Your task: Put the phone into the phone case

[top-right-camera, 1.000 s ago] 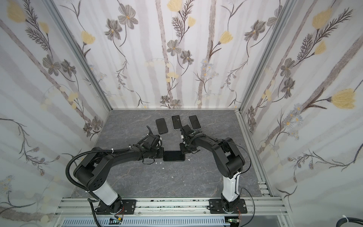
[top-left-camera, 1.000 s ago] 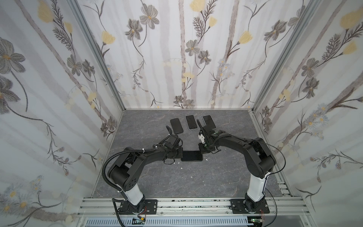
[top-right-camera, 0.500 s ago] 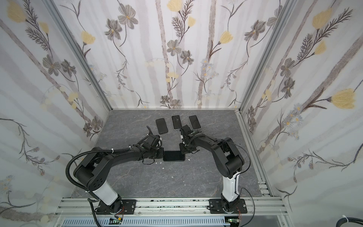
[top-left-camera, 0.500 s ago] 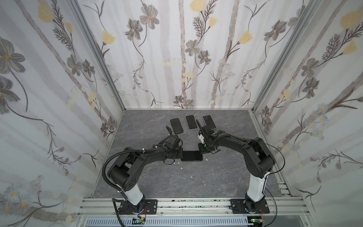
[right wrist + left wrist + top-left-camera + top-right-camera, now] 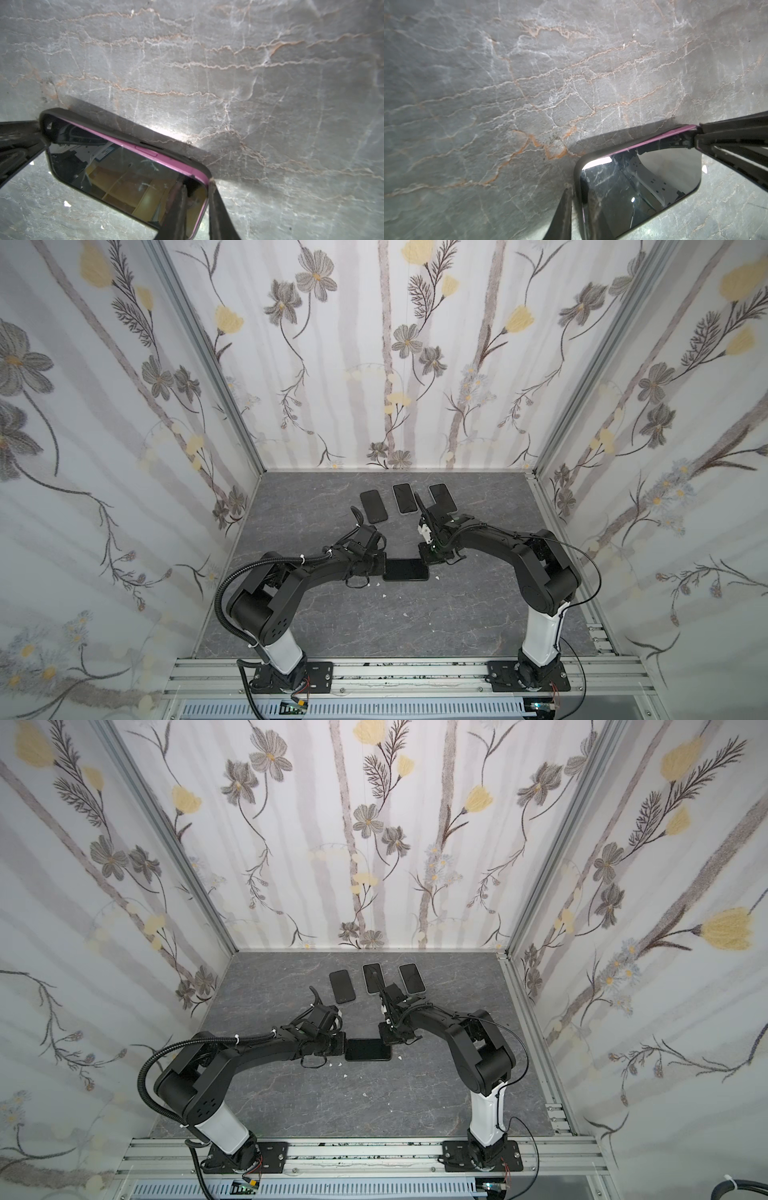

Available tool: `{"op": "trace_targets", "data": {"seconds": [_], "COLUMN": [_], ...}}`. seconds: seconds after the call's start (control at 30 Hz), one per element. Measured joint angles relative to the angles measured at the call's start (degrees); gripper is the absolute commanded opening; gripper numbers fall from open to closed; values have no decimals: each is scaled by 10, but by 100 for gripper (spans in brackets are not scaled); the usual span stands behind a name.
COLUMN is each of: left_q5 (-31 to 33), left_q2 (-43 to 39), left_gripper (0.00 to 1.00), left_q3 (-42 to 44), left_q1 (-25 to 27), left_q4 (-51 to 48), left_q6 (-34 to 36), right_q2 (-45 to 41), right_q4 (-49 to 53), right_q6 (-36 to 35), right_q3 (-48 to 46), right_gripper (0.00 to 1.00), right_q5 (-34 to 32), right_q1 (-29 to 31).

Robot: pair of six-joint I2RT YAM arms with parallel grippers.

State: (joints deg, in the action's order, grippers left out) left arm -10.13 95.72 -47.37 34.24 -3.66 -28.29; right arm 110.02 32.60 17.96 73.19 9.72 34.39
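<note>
The phone [image 5: 405,569] [image 5: 368,1049] lies mid-table, screen up, only partly inside the dark grey phone case [image 5: 124,133]. Its pink side [image 5: 145,148] shows just inside the case rim. My left gripper [image 5: 380,566] [image 5: 578,193] is partly open at the left end, one finger outside the rim [image 5: 577,166] and one on the glass. My right gripper [image 5: 428,560] [image 5: 197,185] straddles the right end corner. Its jaws stand slightly apart, one finger over the screen, the other touching the case corner from outside.
Three other dark phones [image 5: 373,506] [image 5: 404,498] [image 5: 442,497] lie in a row near the back wall, behind both grippers. Small white crumbs [image 5: 378,584] dot the grey marble table [image 5: 332,614] in front of the phone. Flowered walls close in three sides.
The right jaws have parted a little at the phone's corner. Neither arm nor the phone has visibly moved.
</note>
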Motion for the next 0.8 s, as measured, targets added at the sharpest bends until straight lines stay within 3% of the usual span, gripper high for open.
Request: {"op": "trace_targets", "data": {"seconds": [0.8], "left_q5": [0], "left_q2": [-3], "left_gripper": [15], "left_q3": [2], "left_q1": [-1], "left_q4": [0], "left_q6": [0], "right_q2": [18], "right_q4": [43], "right_q6": [3], "right_q3": [41], "right_gripper": [13], "right_q5": [4], "right_q1": [-1]}}
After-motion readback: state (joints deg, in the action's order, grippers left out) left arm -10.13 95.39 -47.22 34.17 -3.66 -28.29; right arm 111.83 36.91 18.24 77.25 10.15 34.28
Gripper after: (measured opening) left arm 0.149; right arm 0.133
